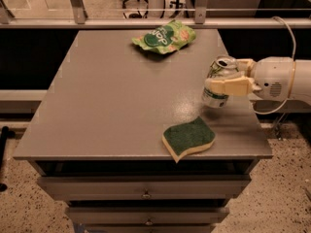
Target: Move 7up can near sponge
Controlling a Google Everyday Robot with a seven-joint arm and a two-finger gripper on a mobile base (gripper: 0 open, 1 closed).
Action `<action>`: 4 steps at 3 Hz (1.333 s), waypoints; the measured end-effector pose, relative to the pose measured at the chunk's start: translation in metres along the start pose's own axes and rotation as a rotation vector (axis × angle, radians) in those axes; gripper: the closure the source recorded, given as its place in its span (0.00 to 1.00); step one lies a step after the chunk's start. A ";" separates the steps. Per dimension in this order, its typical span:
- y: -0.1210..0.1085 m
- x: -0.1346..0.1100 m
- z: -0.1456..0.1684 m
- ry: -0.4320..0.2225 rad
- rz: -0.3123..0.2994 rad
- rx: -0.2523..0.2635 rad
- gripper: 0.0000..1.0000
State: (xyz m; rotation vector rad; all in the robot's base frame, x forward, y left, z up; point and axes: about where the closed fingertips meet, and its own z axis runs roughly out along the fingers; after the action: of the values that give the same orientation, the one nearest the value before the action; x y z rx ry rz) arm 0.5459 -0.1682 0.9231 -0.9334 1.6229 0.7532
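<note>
The 7up can [217, 97], silver-white with green markings, is at the right side of the grey table [112, 101], tilted a little. My gripper [218, 84] reaches in from the right and is shut on the can, one pale finger [228, 86] across its front. The can's bottom is close to or on the tabletop; I cannot tell which. The sponge [188, 137], dark green on top with a pale yellow layer, lies flat near the front right edge, a short way in front of and to the left of the can.
A crinkled green snack bag [164, 36] lies at the back middle of the table. The white arm [282, 79] and a cable extend off the right side. Drawers [146, 194] sit under the tabletop. A railing runs behind the table.
</note>
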 end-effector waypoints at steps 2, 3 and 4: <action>0.034 0.020 0.004 0.003 -0.009 -0.059 0.63; 0.042 0.030 0.007 0.001 -0.024 -0.067 0.40; 0.044 0.034 0.011 0.000 -0.049 -0.057 0.17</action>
State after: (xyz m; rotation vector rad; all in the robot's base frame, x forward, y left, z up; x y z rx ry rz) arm 0.5083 -0.1433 0.8884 -1.0101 1.5804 0.7693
